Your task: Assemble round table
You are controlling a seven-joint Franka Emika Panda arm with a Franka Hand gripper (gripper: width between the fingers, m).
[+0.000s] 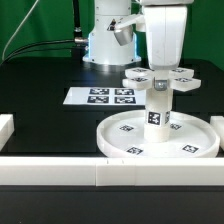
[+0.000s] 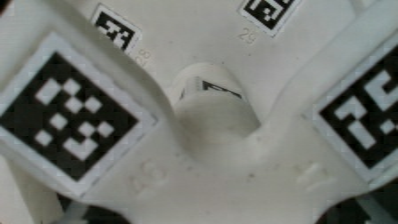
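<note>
The large round disc [image 1: 196, 141] lies flat at the exterior view's lower right. The short thick cylinder [image 1: 157, 108] stands upright on its central hub. The cross-shaped piece [image 1: 183, 81] sits on top of the cylinder, with tagged arms spreading outward. My gripper [image 1: 160, 74] comes straight down onto the middle of the cross-shaped piece and looks shut on it. In the wrist view the cross-shaped piece [image 2: 205, 150] fills the frame, with tags on its arms. Only dark slivers of the fingers show at the corners.
The marker board [image 1: 105, 97] lies flat to the left of the disc in the exterior view. A long white border rail [image 1: 60, 172] runs along the front, and another rail end [image 1: 5, 128] is at the left. The arm's base [image 1: 108, 40] stands at the back.
</note>
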